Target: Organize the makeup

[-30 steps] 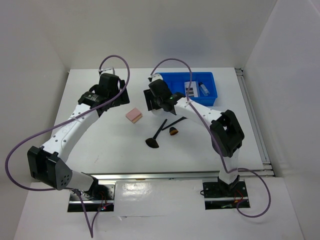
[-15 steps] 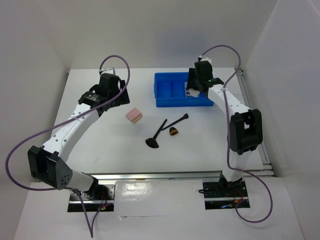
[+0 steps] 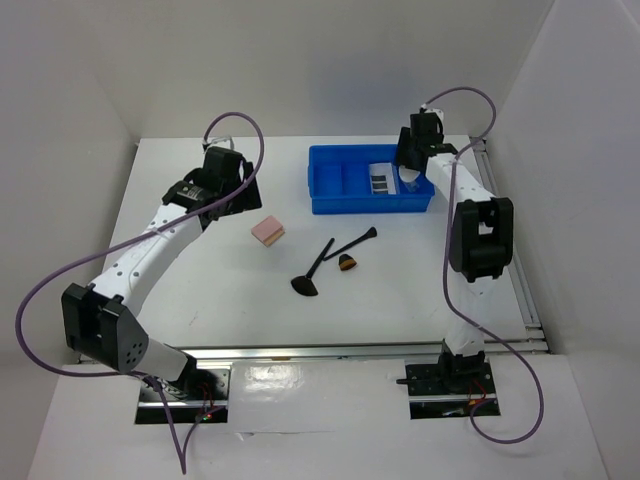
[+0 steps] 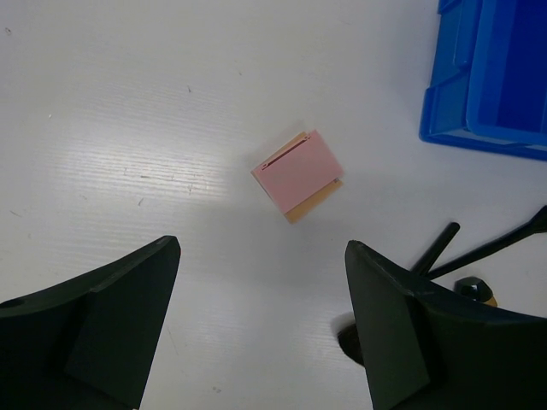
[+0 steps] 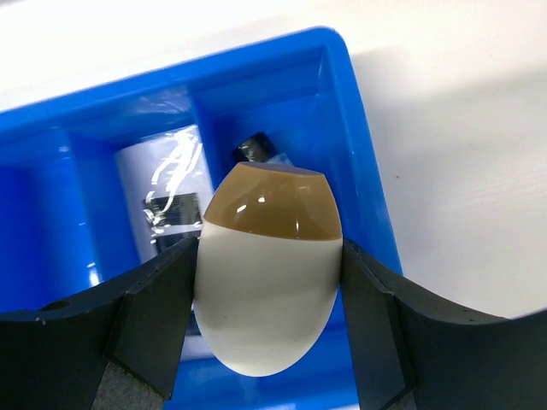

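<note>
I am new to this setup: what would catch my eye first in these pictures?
The right gripper clamps a white egg with a brown tip above the right end of the blue bin. The open left gripper hovers over a pink sponge, black brushes lying nearby.

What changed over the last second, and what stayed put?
The right hand, shut on the white egg-shaped piece, swung from the left end of the blue bin to above its right end. The left hand barely shifted, open near the pink sponge. Sponge, brushes and bin stayed put.
</note>
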### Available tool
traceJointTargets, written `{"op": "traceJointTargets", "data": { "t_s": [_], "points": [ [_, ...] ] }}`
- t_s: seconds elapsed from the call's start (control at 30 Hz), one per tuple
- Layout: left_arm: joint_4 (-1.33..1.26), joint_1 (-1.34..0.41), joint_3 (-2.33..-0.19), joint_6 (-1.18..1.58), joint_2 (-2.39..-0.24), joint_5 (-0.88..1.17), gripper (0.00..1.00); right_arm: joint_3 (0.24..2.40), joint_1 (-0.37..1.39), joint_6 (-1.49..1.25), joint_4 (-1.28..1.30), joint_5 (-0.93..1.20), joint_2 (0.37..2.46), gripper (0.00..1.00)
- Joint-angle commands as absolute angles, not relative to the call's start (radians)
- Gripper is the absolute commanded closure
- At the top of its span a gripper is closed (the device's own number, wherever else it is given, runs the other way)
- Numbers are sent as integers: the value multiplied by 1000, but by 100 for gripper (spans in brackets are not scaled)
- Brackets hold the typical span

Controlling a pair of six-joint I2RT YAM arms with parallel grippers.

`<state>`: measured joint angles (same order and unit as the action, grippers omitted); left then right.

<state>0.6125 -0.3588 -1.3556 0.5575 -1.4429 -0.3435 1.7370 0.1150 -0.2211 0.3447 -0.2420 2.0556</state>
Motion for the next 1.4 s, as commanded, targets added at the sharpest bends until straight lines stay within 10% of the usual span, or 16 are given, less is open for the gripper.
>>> {"op": "traceJointTargets", "data": {
  "t_s": [0.0, 0.2, 0.3, 0.5, 0.87, 1.37],
  "points": [
    [598, -359, -1399, 568, -1454, -351, 8, 1836, 117, -201, 342, -274, 2104, 70],
    [607, -359, -1410, 568, -1463, -351, 8, 1896, 107, -201, 365, -322, 2174, 16],
    [607, -359, -1410, 568, -1463, -351, 8, 1875, 107, -201, 356, -348, 2134, 7],
    [598, -359, -1401, 568, -1463, -342, 8, 1758, 126, -210, 311, -348, 1974, 12],
    [589, -359, -1370, 568, -1454, -324, 8, 1343, 357, -310, 288, -204, 1638, 75],
    [589, -359, -1333, 568, -1394, -324, 8, 1200, 721, -431, 402, -294, 1756, 9]
  ]
}}
